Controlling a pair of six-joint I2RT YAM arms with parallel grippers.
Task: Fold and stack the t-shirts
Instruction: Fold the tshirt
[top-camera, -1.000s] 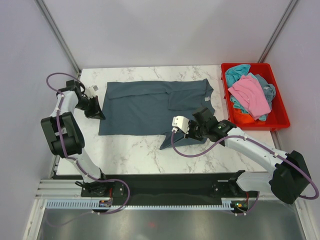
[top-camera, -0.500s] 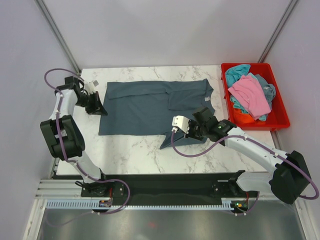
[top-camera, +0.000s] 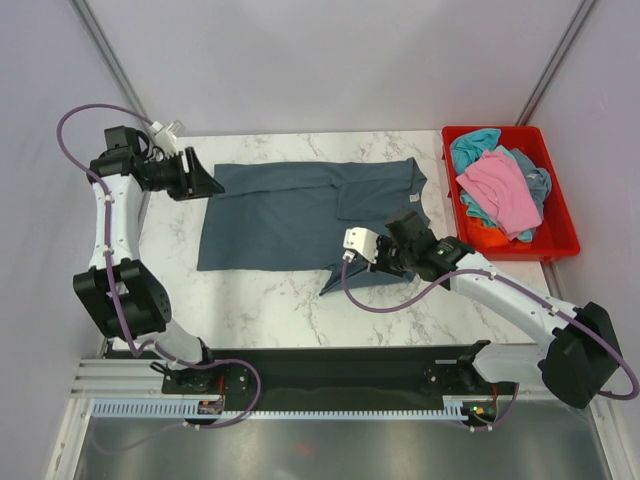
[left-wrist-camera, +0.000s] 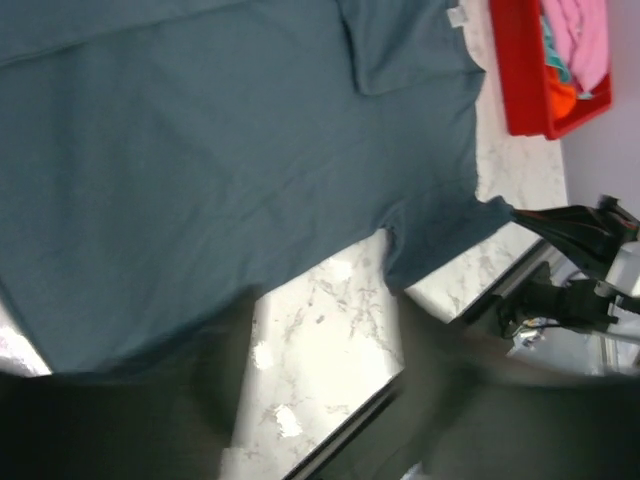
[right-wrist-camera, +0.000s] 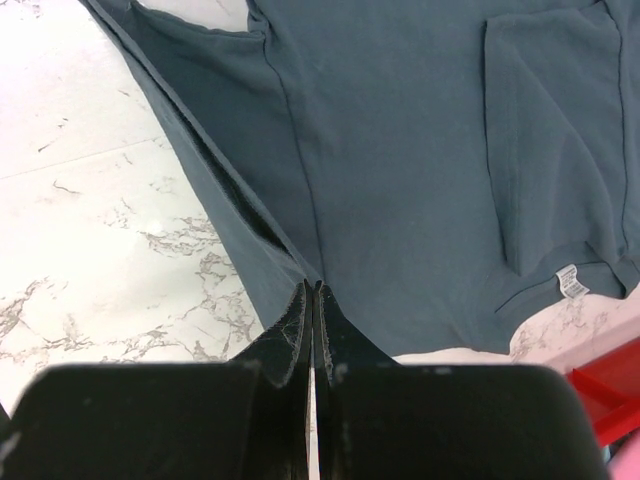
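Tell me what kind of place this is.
Likely a robot lab cell: a left arm and a right arm bolted at a marble-look table, white panel walls, a red bin of t-shirts beside a slate-blue t-shirt.

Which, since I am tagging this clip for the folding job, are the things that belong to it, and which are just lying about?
Belong to the job:
- slate-blue t-shirt, spread on the table
- pink t-shirt, in the bin
- teal t-shirt, in the bin
- orange t-shirt, in the bin

Just there:
- red bin
- marble table
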